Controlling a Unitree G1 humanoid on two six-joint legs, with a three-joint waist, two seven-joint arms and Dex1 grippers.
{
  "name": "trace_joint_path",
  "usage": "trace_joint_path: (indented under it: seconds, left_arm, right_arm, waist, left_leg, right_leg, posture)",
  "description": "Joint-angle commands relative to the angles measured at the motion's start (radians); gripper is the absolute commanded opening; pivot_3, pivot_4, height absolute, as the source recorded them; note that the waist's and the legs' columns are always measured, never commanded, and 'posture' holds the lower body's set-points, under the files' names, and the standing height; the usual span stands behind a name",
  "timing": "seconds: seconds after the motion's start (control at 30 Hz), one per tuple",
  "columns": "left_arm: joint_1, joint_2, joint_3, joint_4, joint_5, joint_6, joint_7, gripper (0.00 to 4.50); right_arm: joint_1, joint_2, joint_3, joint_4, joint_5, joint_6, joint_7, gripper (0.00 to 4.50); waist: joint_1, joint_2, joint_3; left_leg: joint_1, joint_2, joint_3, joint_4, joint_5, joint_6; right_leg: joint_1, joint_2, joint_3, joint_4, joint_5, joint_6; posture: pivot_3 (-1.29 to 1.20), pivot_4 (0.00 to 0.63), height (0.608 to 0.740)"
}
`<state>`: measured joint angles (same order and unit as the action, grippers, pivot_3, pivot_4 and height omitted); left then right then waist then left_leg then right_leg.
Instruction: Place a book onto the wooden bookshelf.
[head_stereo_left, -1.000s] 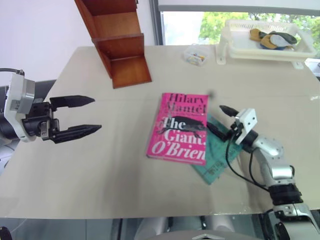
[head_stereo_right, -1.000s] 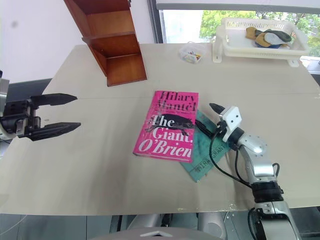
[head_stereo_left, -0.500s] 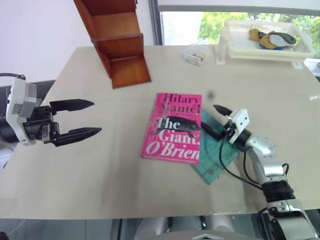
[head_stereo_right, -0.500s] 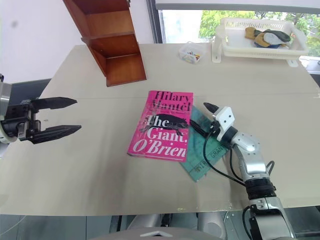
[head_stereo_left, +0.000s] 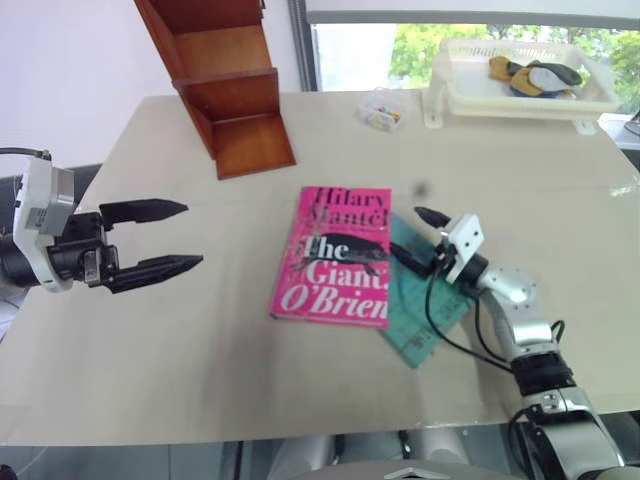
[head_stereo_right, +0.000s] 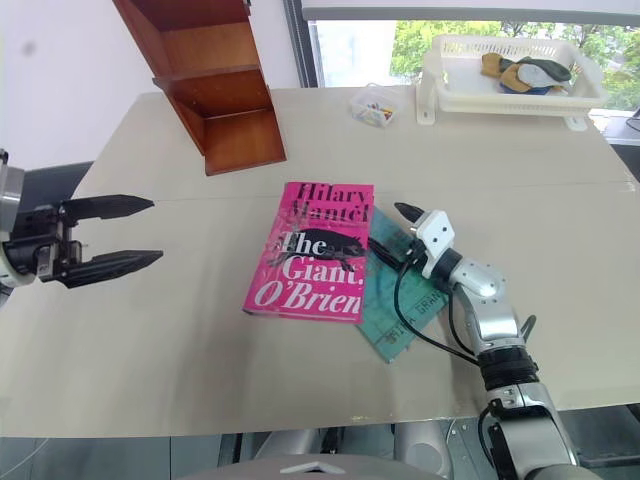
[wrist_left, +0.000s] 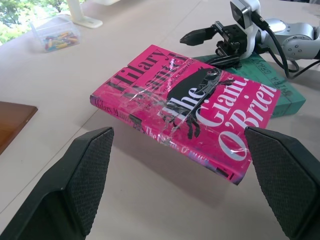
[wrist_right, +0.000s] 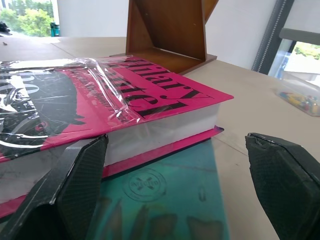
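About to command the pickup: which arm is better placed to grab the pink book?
Right, probably. The right claw is open at the pink book's edge; the left claw hangs open well away.

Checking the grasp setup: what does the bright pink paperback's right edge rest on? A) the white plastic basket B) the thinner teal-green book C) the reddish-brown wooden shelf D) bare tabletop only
B: the bright pink paperback overlaps the thinner teal-green book, whose cover shows under the pink book's page edge in the right wrist view.
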<state>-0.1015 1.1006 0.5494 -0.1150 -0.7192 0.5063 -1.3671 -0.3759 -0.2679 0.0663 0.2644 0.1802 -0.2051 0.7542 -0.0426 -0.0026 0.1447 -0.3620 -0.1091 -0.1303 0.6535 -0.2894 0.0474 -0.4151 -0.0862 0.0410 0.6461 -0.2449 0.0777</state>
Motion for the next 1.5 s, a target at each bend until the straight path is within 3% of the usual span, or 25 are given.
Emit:
trace_joint_path:
  seconds: [0.03,0.57,0.7,0.93,1.2,1.37,1.5]
  left_arm:
    - [0.003,0.011,0.048,-0.020,-0.004,-0.004,0.007,4.47]
    - [0.004,0.008,0.039,-0.021,-0.008,0.007,0.008,4.47]
    - [-0.117,-0.166,0.044,-0.013,-0.247,0.149,0.166,4.47]
    - [-0.067,-0.251,-0.069,-0.015,-0.234,0.281,0.281,4.47]
    - [-0.201,-0.316,-0.211,0.208,-0.208,0.437,0.364,4.47]
    - [-0.327,-0.352,-0.287,0.373,-0.166,0.538,0.407,4.47]
    - [-0.432,-0.373,-0.350,0.514,-0.159,0.648,0.352,4.47]
  right_arm:
    - [-0.015,0.013,0.015,0.017,-0.008,-0.016,-0.002,4.50]
    - [0.013,-0.023,-0.008,0.004,-0.019,-0.024,-0.005,4.50]
    - [0.056,-0.086,-0.046,-0.039,0.003,-0.018,0.010,4.50]
    - [0.161,-0.217,-0.119,-0.192,0.077,0.041,0.052,4.50]
    - [0.277,-0.444,-0.275,-0.386,0.218,0.164,0.164,4.50]
    - [0.282,-0.512,-0.349,-0.455,0.332,0.255,0.214,4.50]
    - [0.279,-0.567,-0.368,-0.463,0.353,0.284,0.271,4.50]
  waist:
    - [0.000,0.000,0.000]
    - [0.001,0.000,0.000]
    - [0.016,0.000,-0.001]
    - [0.025,-0.003,-0.001]
    - [0.031,-0.002,0.000]
    - [0.029,-0.002,0.000]
    - [0.030,-0.002,0.000]
  left_leg:
    - [0.000,0.000,0.000,0.000,0.000,0.000]
    - [0.000,0.001,0.000,0.000,0.000,0.000]
    - [0.000,0.000,-0.001,0.000,0.000,0.000]
    - [0.000,0.000,-0.001,0.002,0.000,0.000]
    - [0.000,0.000,-0.001,0.002,0.000,0.000]
    - [0.000,0.000,-0.001,0.002,0.000,0.000]
    - [-0.001,0.000,-0.001,0.002,0.000,0.000]
  right_leg:
    - [0.000,0.000,0.000,0.000,0.000,0.000]
    - [0.000,0.001,0.000,0.000,0.000,0.000]
    - [0.001,0.000,-0.001,-0.001,0.000,0.000]
    - [0.001,0.000,-0.001,-0.001,0.000,0.000]
    - [0.002,0.000,-0.001,0.000,0.000,0.000]
    - [0.002,-0.001,-0.001,-0.001,0.000,0.000]
    - [0.002,0.000,-0.001,-0.001,0.000,0.000]
  posture:
    - [0.00,0.150,0.740]
    - [0.00,0.150,0.740]
    - [0.00,0.150,0.740]
    - [0.00,0.150,0.740]
    - [0.00,0.150,0.740]
    - [0.00,0.150,0.740]
    - [0.00,0.150,0.740]
